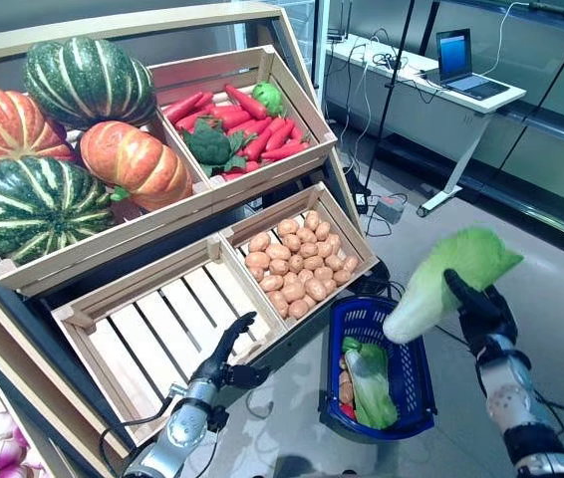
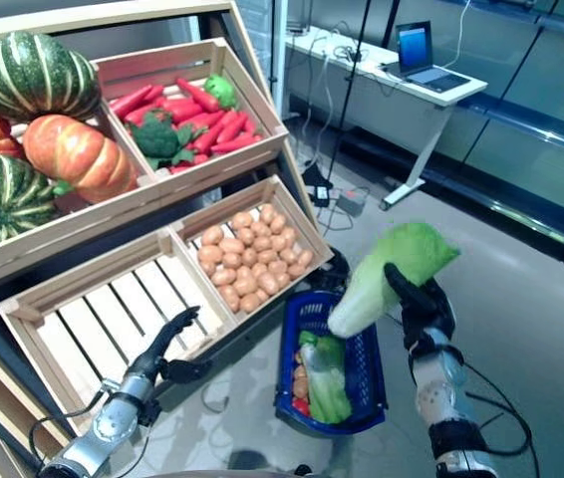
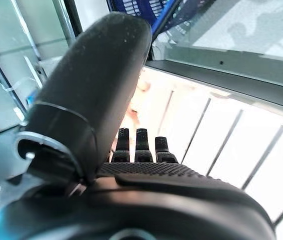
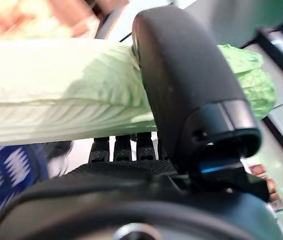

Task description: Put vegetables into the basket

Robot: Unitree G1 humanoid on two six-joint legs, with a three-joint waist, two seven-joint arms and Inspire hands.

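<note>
Right robot hand (image 1: 483,317) grips cabbage (image 1: 448,281) above blue basket (image 1: 410,383)

You see five wooden crates (image 1: 262,75) on the rack. Upper left crate: four pumpkins, two green striped (image 1: 88,80) and two orange (image 1: 138,164). Upper centre crate: one broccoli head (image 1: 207,147), one green pepper (image 1: 268,98), and red peppers (image 1: 262,134) piled too close to count. Centre crate: potatoes (image 1: 297,264), too many to count. One crate (image 1: 152,334) at lower left holds nothing. One blue basket (image 1: 412,383). Two cabbages: one (image 1: 451,279) in the right robot hand (image 1: 481,314), one (image 1: 367,383) in the basket. One laptop (image 1: 461,65) on the table (image 1: 441,105), upper right.
</note>
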